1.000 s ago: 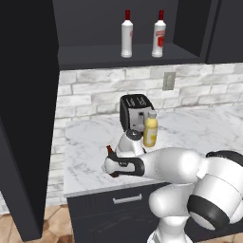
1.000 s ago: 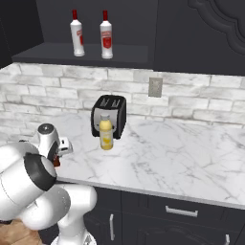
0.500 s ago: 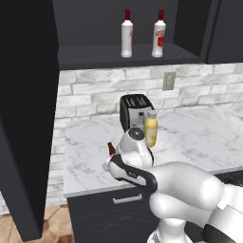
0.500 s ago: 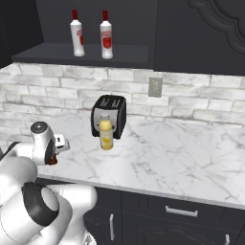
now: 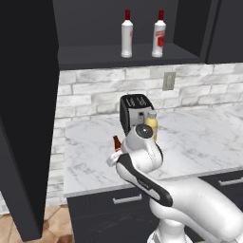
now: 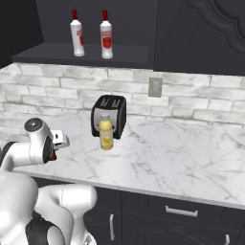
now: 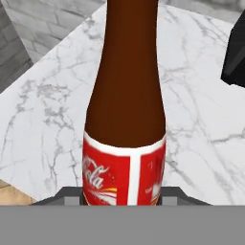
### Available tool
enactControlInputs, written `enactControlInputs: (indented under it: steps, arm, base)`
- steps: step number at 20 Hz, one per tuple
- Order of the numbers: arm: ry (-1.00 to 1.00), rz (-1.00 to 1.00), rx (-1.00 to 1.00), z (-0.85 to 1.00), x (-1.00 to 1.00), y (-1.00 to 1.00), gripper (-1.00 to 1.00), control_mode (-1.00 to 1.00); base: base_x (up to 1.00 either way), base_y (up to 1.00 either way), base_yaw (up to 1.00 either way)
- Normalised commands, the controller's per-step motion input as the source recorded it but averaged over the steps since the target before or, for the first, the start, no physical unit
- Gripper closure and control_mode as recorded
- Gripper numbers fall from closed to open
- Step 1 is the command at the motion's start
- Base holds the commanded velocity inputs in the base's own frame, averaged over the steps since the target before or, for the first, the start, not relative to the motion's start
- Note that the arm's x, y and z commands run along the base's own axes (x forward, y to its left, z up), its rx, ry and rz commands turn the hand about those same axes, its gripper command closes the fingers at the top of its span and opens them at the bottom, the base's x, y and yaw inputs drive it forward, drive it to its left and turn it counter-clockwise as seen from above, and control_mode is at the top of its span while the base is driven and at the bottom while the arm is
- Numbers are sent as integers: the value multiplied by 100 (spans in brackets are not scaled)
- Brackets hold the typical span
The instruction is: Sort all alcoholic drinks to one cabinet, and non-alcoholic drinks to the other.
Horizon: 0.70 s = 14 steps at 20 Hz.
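Marble counter (image 5: 199, 137), brick backsplash (image 5: 95, 90), seemingly clutter-free

Two white red-capped bottles (image 6: 91, 40) on cabinet shelf (image 6: 81, 53), yellow juice bottle (image 6: 106, 135) in front of toaster (image 6: 109, 115)

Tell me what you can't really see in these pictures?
- Small brown bottle: in the left base view, the arm hides all but its neck; the hand view cuts off its top and base.
- Yellow juice bottle: label too small to read.
- Toaster: the arm covers its lower part in the left base view.
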Motion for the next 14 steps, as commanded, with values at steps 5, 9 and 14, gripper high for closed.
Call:
enactControlInputs:
  steps: [5,9,14]
  arm:
    - [-4,-4,0,40,-29,-18,100,-100]
    - [-3,-5,0,41,-36,-15,100,-100]
    - [-5,-6,0,40,-36,-14,100,-100]
  base:
    - [0,0,0]
    - [0,0,0]
    - [0,0,0]
